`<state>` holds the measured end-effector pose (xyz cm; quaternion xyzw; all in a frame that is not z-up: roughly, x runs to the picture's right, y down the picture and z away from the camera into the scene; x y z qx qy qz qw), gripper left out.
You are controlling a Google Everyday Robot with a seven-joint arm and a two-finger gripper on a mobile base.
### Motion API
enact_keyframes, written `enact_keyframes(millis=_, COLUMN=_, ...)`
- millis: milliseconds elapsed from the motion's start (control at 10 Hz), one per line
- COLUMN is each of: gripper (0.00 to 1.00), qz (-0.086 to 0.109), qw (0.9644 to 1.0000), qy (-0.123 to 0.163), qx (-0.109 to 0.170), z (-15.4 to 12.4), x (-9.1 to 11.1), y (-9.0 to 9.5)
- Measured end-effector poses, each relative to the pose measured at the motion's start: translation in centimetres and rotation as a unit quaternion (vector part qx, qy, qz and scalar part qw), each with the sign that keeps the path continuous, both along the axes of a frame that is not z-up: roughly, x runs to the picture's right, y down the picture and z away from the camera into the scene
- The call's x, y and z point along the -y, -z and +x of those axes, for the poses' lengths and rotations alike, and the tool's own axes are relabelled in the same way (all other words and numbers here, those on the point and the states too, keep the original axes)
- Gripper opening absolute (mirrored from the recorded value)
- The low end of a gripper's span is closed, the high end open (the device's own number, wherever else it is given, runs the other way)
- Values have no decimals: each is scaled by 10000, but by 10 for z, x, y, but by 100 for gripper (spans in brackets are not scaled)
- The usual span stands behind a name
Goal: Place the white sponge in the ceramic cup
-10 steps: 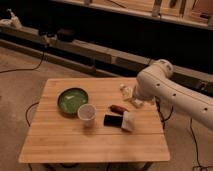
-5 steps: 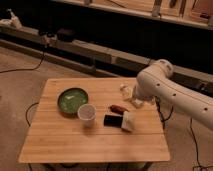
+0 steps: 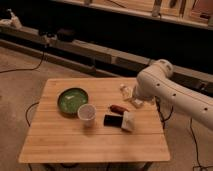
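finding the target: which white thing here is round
The small white ceramic cup by the green bowl; the white sponge is blocky. Gripper hangs over the table's right side.

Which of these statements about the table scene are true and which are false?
1. The white sponge lies on the table, beside the black rectangle. True.
2. The ceramic cup stands inside the green bowl. False: it stands on the table beside the bowl.
3. The hand hangs over the cup. False: it is over the right part of the table in the picture, behind the sponge.
4. A small reddish item lies between the hand and the black rectangle. True.
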<state>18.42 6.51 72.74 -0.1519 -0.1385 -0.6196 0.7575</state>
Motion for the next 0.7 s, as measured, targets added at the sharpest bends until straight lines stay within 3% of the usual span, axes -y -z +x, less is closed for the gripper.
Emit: enact_keyframes(millis=700, gripper=80, qz=-12, qw=10000, qy=5, qx=0, z=0, x=-2, y=-1)
